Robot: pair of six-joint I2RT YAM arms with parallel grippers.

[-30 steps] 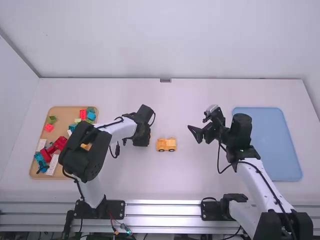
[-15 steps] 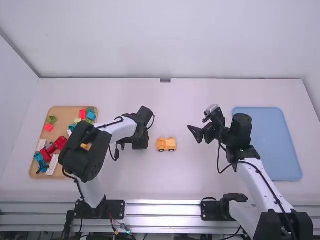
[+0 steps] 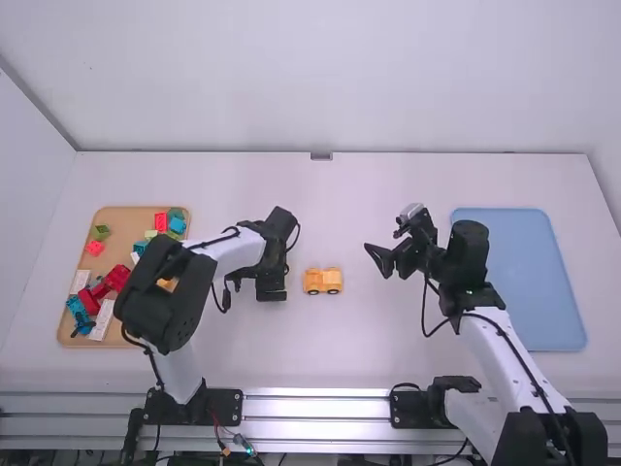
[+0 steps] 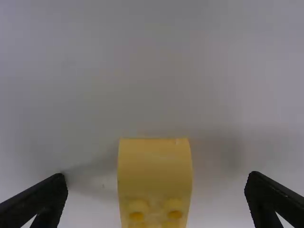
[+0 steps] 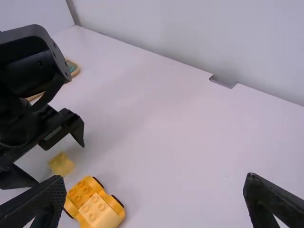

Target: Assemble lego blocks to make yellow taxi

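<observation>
The high view gives the layout. The left gripper [image 3: 272,288] points down at the table [image 3: 340,359], with the yellow car [image 3: 322,281] just beside it, on the side towards the right gripper [image 3: 376,260]. The right gripper is off to the car's right, a little farther from the camera, angled towards the left one.

What the black housing covers from above, the wrist cameras reveal. In its own view, the left gripper [image 4: 157,176] has its two fingers spread wide, and a small yellow block [image 4: 154,164] with a plain top and studs lies between them, clear of both and ungripped. The right wrist view shows this from the side, the block near the left gripper's parted tips and the car close by, studs up on black wheels. The right gripper [image 5: 156,179] is also wide open, with nothing between its fingers.

The wooden tray [image 3: 126,223] of mixed blocks is well to the left of the left gripper; the blue mat [image 3: 534,282] is to the right of the right one.

Compared with half a second ago, the left gripper's end sits slightly nearer the camera. The right arm and the car are unchanged.
</observation>
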